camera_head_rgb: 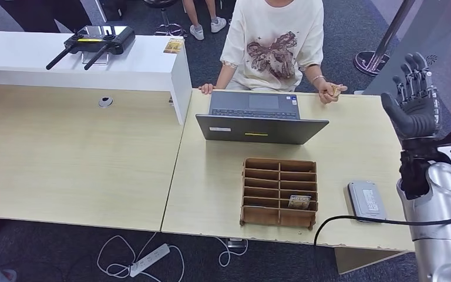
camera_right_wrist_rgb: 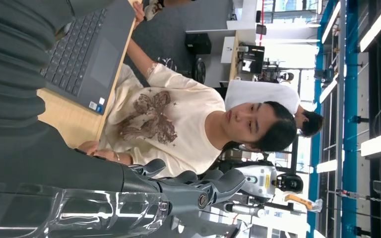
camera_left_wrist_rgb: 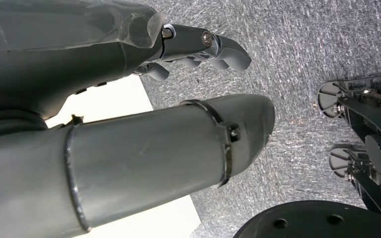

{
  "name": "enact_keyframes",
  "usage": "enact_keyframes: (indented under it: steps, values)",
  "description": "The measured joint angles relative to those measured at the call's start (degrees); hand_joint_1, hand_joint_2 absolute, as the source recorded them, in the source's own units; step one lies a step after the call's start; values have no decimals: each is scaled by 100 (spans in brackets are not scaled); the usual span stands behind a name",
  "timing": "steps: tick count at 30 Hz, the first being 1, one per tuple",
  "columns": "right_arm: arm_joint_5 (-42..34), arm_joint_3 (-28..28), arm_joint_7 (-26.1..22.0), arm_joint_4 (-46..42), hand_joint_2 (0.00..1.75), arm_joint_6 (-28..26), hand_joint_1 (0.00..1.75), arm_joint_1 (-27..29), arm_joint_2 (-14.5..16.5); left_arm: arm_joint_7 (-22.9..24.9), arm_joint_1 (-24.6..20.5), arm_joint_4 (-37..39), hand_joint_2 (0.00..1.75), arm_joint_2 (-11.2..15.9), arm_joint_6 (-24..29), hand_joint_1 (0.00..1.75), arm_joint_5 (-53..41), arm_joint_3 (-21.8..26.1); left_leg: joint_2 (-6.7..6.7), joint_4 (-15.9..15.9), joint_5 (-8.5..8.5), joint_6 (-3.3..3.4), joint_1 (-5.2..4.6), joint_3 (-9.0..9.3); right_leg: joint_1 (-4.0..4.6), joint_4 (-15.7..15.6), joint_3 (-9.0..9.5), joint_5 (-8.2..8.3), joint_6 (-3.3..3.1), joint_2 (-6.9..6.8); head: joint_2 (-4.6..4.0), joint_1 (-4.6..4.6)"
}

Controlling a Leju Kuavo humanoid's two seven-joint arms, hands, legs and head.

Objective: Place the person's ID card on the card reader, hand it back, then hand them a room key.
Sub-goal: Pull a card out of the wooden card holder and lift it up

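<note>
ID card point(camera_head_rgb: 335, 90) pinched in person's hand point(camera_head_rgb: 330, 92), table far edge, 2 o'clock from laptop point(camera_head_rgb: 262, 124). Card reader point(camera_head_rgb: 366, 200) at 3 o'clock of wooden organizer point(camera_head_rgb: 279, 191) (1 key card point(camera_head_rgb: 299, 201) inside). Risk: handover fumble, card dropped. Right hand point(camera_head_rgb: 414, 100) raised upright, fingers spread, holding nothing. Left hand point(camera_left_wrist_rgb: 129, 54) hangs toward floor, nothing held.

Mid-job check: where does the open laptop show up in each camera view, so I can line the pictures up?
Head view: the laptop sits at the middle of the desk's far edge, in front of the seated person.
Left wrist view: not in it.
Right wrist view: upper left, its keyboard on the desk edge beside the person.
Shared landmark: the person's printed shirt.
</note>
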Motion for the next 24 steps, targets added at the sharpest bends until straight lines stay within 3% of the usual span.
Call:
enact_keyframes:
  steps: [16, 24]
  values:
    - [-37, 1, -97, -289, 175, 73, 0, 367, -425, 10, -5, 0, 0, -3, -3, 0, 14, 31, 3, 0, 0, 0, 1, 0, 1, 1, -1, 0, 0, 1, 0, 0]
    - [941, -97, -257, -540, 175, -453, 0, 866, -576, 58, -10, 0, 0, -21, -7, 0, 8, 31, 1, 0, 0, 0, 0, 0, 0, -1, -2, 0, 0, 1, 0, 1]
